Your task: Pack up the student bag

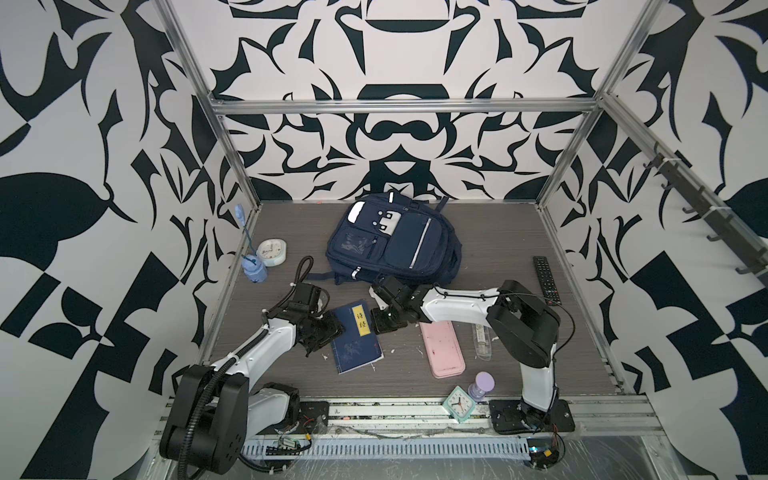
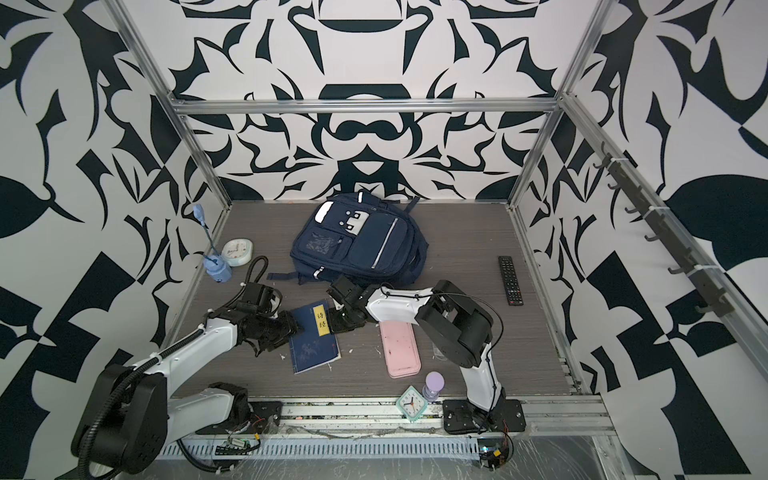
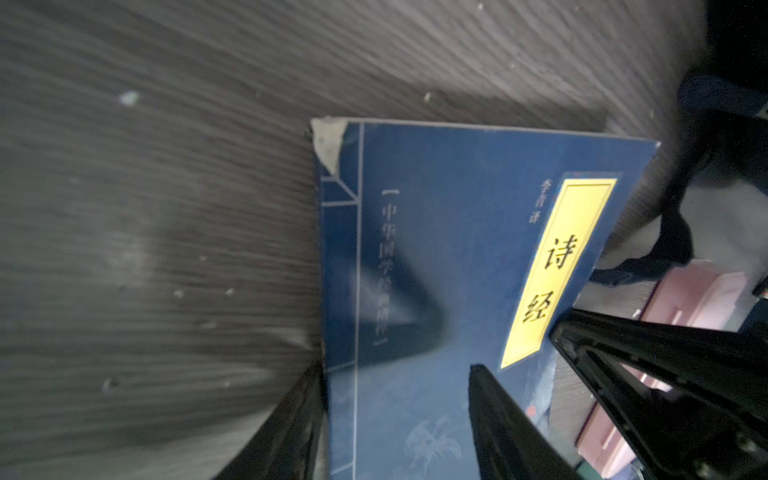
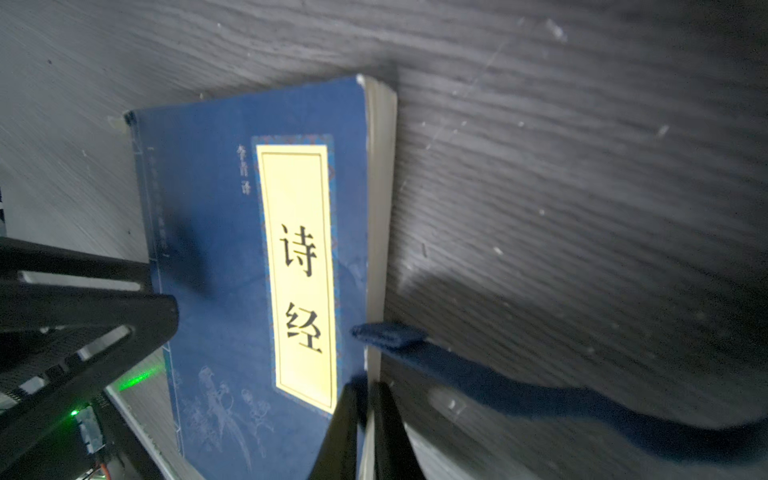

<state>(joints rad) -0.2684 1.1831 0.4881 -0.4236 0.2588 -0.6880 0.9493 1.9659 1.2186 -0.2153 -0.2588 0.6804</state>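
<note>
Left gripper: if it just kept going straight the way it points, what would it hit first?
The blue book. The left gripper points at it with open jaws, one finger over the cover, so contact looks near; depth is unclear.

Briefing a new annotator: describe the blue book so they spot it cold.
Start at the navy student bag at the back of the grey table; just in front of it, slightly left in both top views, a blue book lies flat. Unlike the plain pink case to its right, it is dark blue with a yellow title strip bearing black characters.
</note>
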